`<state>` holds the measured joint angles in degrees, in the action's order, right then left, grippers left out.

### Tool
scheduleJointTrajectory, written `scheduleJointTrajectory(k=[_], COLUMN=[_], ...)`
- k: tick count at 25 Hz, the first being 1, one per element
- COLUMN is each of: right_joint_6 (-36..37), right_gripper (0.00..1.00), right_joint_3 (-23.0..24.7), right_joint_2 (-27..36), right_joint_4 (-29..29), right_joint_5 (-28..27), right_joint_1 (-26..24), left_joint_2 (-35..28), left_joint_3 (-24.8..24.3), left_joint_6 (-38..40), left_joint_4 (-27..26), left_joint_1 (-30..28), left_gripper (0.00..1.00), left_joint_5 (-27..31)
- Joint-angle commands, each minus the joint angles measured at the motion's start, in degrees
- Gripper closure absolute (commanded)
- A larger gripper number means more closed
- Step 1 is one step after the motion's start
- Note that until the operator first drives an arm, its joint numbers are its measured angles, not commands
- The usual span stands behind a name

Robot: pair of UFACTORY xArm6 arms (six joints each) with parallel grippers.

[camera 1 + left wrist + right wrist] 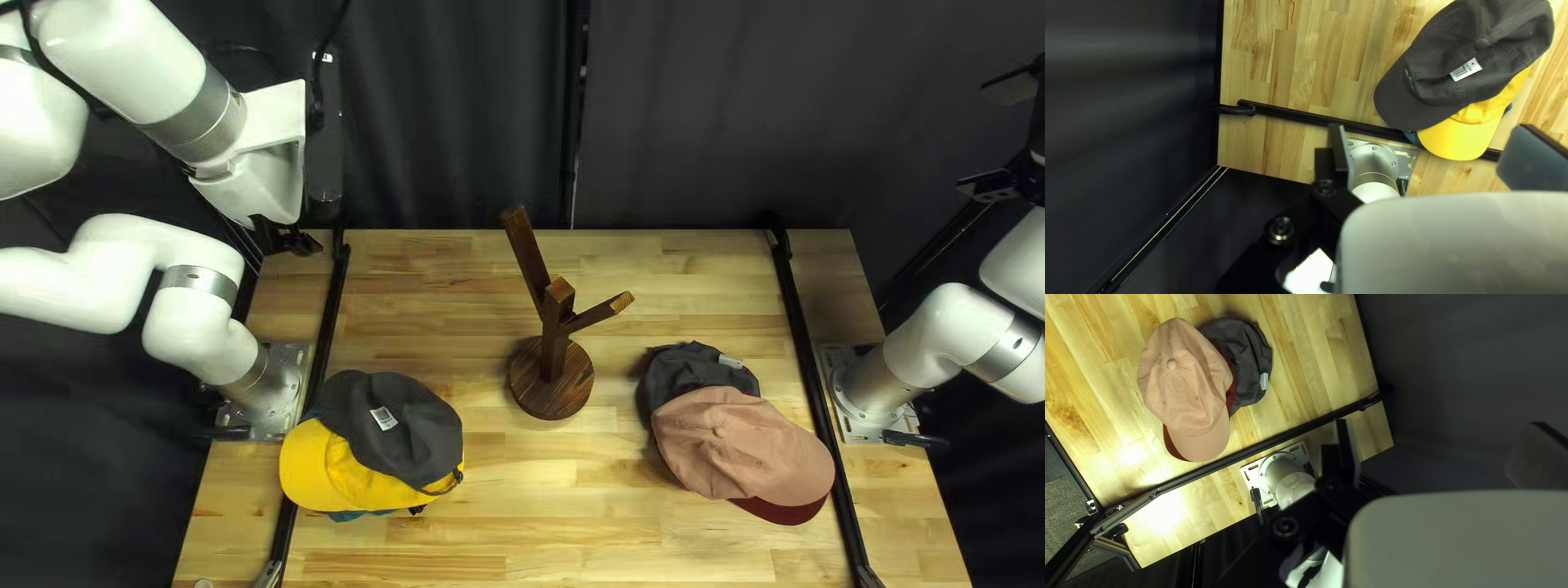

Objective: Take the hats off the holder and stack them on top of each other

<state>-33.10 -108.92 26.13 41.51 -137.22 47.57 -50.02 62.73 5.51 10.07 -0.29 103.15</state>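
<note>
The dark wooden hat holder point(549, 331) stands bare in the middle of the table. At the left lies a stack: a dark grey cap point(392, 425) point(1457, 65) on a yellow cap point(326, 478) point(1466, 134), with a teal edge under them. At the right a pink cap point(739, 445) point(1184, 392) lies on a maroon cap point(780, 512) and partly over another dark grey cap point(686, 369) point(1245, 355). My left gripper point(1429, 134) hangs open high above the table's left edge, holding nothing. My right gripper point(1439, 428) is open and raised over the right edge, also holding nothing.
Black rails point(325, 327) point(804, 359) run front to back along both sides of the table. My arms' base plates point(273, 392) point(869, 400) are bolted outside these rails. A dark curtain hangs behind the far edge.
</note>
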Motion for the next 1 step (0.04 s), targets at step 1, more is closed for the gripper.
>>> scheduleJointTrajectory(k=[1], right_joint_6=[0.0], right_gripper=[0.0], right_joint_3=[0.0], right_joint_2=[0.0], right_joint_4=[0.0], right_joint_5=[0.0], right_joint_1=[0.0], left_joint_2=[0.0], left_joint_3=[0.0], left_joint_6=[0.0], left_joint_4=[0.0], left_joint_1=[0.0], left_gripper=[0.0], left_joint_5=[0.0])
